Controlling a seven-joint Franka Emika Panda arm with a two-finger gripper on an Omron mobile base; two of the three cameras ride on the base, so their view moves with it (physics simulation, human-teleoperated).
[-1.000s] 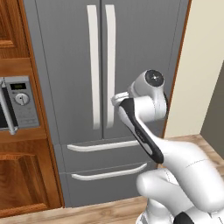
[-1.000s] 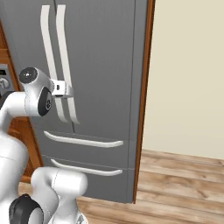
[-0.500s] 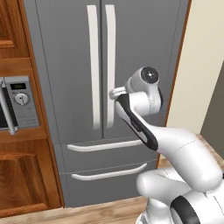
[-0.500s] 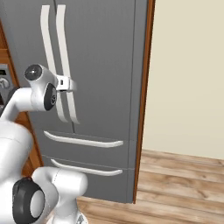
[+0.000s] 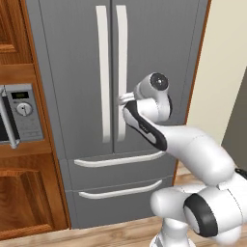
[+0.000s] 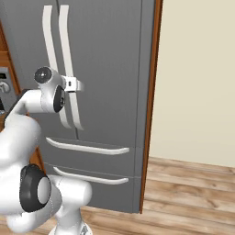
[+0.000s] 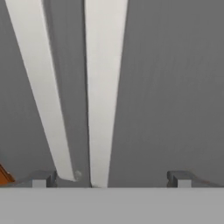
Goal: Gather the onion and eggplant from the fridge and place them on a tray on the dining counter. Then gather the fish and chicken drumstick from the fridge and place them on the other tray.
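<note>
Gripper [image 7: 111,178] agape before grey fridge [image 5: 77,58], wood floor [image 6: 193,193].

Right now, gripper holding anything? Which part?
Nothing held. The gripper is open, its fingertips spread on either side of the fridge's right door handle, not closed on it. Fridge doors are shut.

The fridge [image 5: 144,58] stands closed, its two upright handles [image 5: 111,72] side by side at the door seam, two drawers [image 5: 120,178] stacked below them. The hand [image 7: 111,179] is close before the doors, the right handle [image 7: 103,87] between its spread fingers. A microwave [image 5: 19,113] sits left of the fridge, a wall [image 6: 197,78] right.
</note>
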